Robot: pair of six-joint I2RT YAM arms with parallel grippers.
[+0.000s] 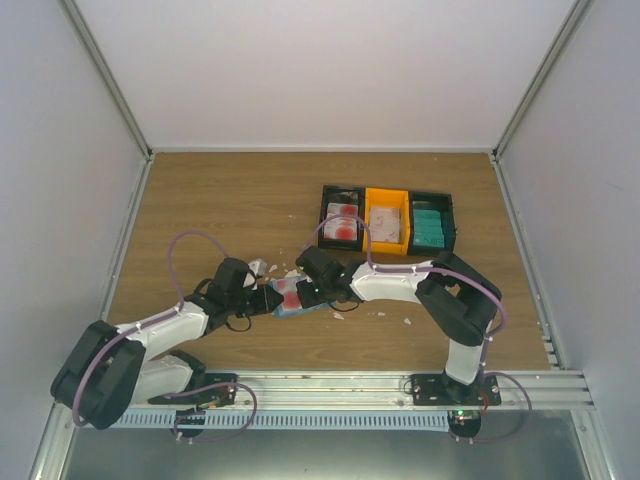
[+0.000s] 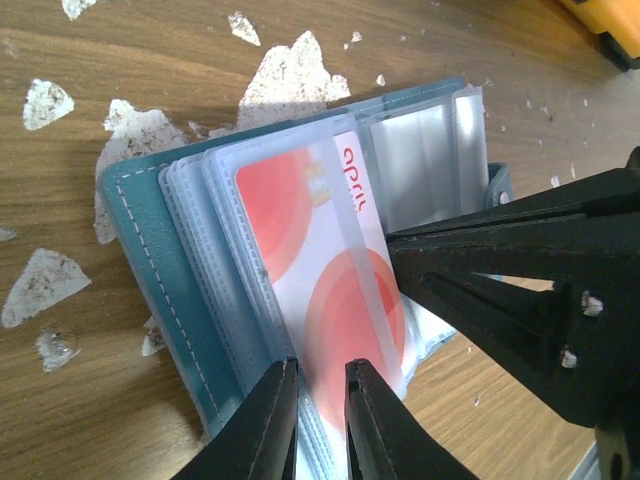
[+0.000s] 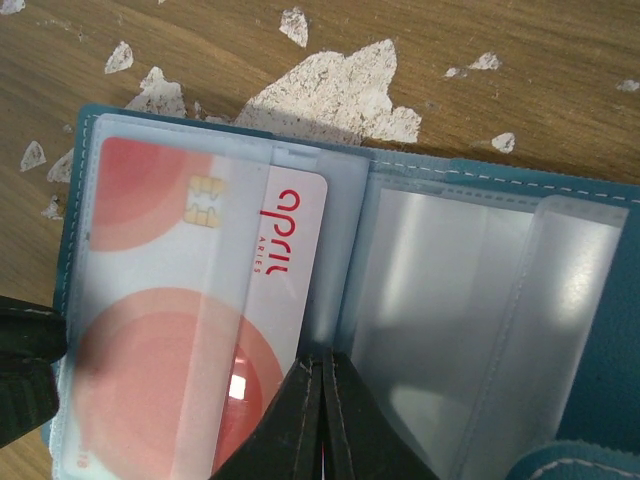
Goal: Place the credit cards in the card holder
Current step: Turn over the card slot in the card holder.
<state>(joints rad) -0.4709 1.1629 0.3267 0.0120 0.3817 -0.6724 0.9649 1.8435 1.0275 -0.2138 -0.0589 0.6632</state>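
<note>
The card holder (image 1: pixel 313 306) lies open on the table, a teal-blue cover (image 2: pixel 150 230) with clear plastic sleeves (image 3: pixel 430 300). One of the credit cards (image 2: pixel 330 260), white with red circles, sits partway in a sleeve, its printed edge (image 3: pixel 295 250) sticking out. My left gripper (image 2: pixel 322 385) is still part open around the sleeve edge with that card at the holder's left end (image 1: pixel 272 298). The right gripper (image 3: pixel 323 365) is shut, with its tips at the card's free edge by the spine (image 1: pixel 305 292). More credit cards (image 1: pixel 342 222) are stacked in the tray.
A black-and-orange three-compartment tray (image 1: pixel 388 192) stands behind the holder, holding red-blotched, pale (image 1: pixel 388 222) and teal (image 1: pixel 430 225) card stacks. Irregular white scraps (image 3: pixel 340 95) lie scattered on the wood around the holder. Grey walls enclose the table on three sides.
</note>
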